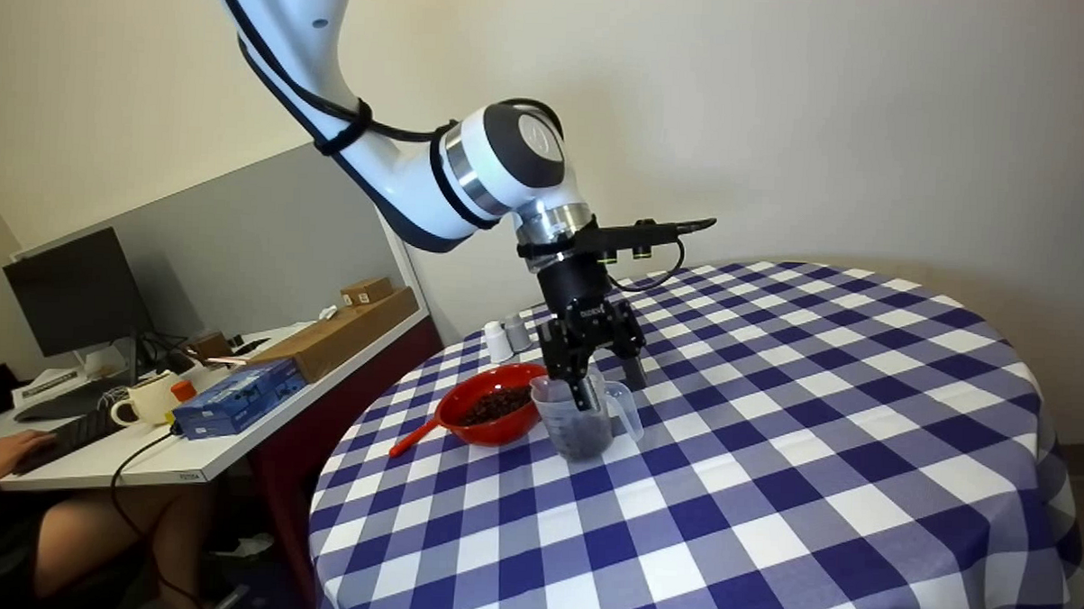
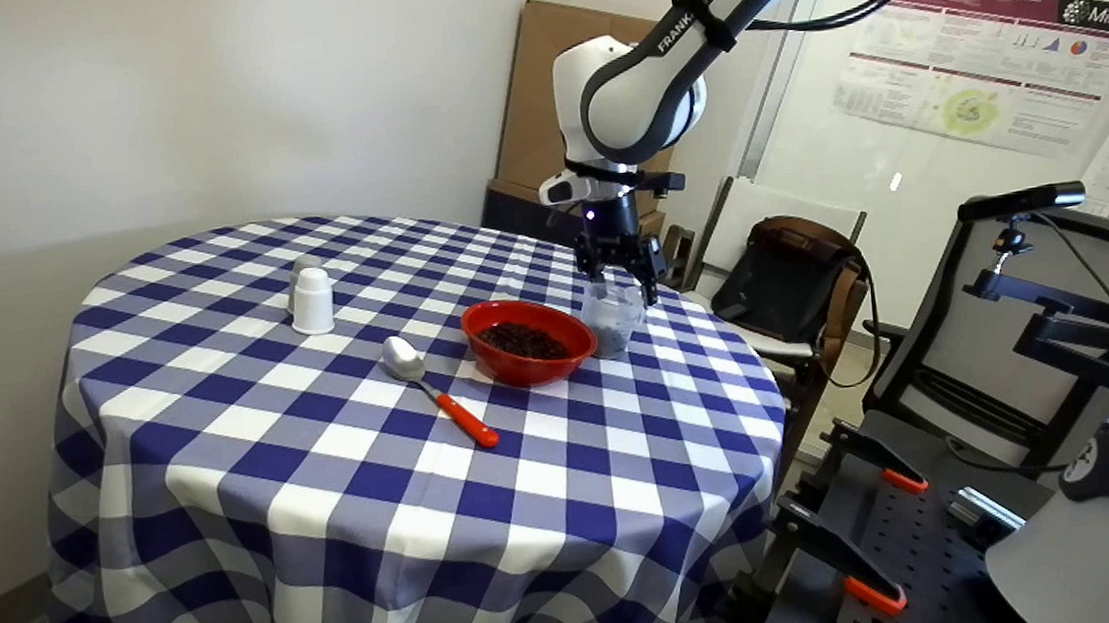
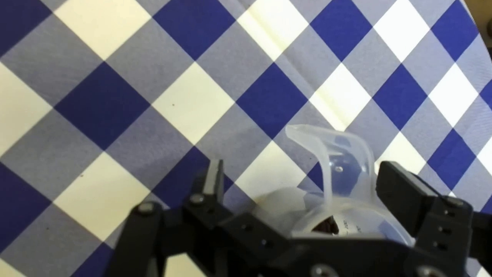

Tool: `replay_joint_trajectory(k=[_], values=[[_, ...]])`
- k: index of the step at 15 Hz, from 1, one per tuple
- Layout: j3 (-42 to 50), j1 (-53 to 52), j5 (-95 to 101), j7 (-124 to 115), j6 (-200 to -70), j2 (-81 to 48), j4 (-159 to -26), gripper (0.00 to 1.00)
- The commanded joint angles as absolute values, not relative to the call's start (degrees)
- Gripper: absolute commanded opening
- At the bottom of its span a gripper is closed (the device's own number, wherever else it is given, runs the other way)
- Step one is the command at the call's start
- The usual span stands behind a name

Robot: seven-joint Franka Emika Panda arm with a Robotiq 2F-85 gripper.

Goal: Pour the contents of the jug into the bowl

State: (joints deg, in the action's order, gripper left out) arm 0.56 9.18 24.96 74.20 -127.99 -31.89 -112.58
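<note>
The jug [image 1: 573,434], a clear plastic cup with a handle, stands upright on the tablecloth with dark contents low inside. It also shows in an exterior view [image 2: 609,332]. In the wrist view the jug [image 3: 348,169] shows its handle and part of its rim; the rest is hidden by the gripper. The red bowl [image 1: 456,404] stands beside the jug and holds dark brown bits; it shows too in an exterior view [image 2: 525,370]. My gripper [image 1: 611,393] is open, fingers pointing down on either side of the jug's handle and rim [image 3: 301,173]. I cannot tell whether either finger touches it.
A spoon [image 2: 469,419] with a red handle lies beside the bowl. Two shakers, one white [image 2: 313,302], stand farther back. The blue-and-white checked tablecloth [image 1: 769,511] covers a round table. A desk with a blue box [image 1: 241,400] and a seated person are nearby.
</note>
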Motion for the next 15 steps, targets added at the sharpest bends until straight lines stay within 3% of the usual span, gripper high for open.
replay_joint_trajectory(k=[1, 2, 3, 12, 15], values=[[-0.2, 11.1, 21.2, 78.9, -130.7, -30.3, -114.6, 1.00], [-0.1, 11.3, 20.7, 79.6, -131.0, -30.2, -114.9, 0.82], [0.0, 11.4, 20.2, 80.2, -131.3, -30.1, -115.0, 0.72], [-0.5, 8.5, 21.8, 82.5, -131.8, -27.5, -118.4, 0.05], [-0.5, 7.6, 22.1, 82.5, -131.7, -26.6, -119.0, 0.03]])
